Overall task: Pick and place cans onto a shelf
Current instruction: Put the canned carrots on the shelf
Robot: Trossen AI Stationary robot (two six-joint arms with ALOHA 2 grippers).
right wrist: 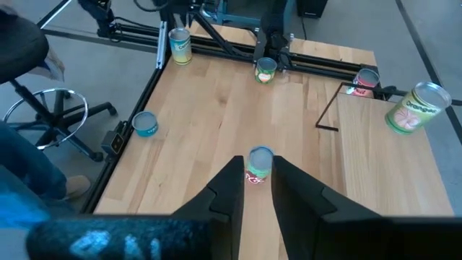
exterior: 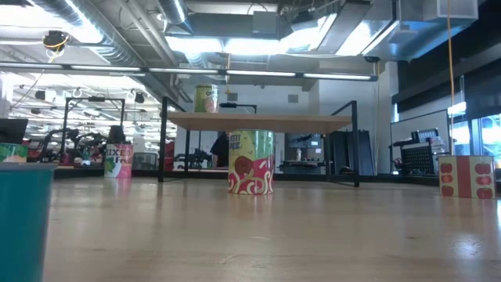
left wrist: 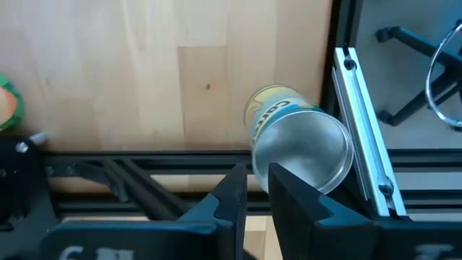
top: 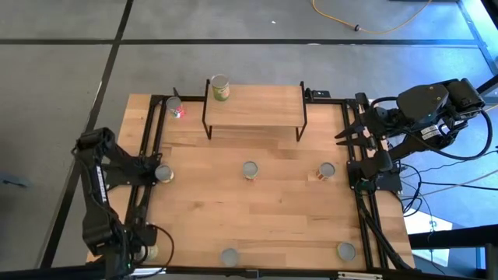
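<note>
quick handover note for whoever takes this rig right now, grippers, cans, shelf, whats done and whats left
Left gripper: nearly shut and empty, low at the table's left edge, above a yellow-labelled can.
Right gripper: slightly open and empty, raised at the right edge.
Done: one green can stands on the shelf, at its left end.
Left: seven cans on the table, including the red can beside the shelf and the centre can.

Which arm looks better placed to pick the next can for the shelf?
Probably left: the left gripper hangs right by the can at the table's near-left corner. The right gripper is raised off the table's right edge.
</note>
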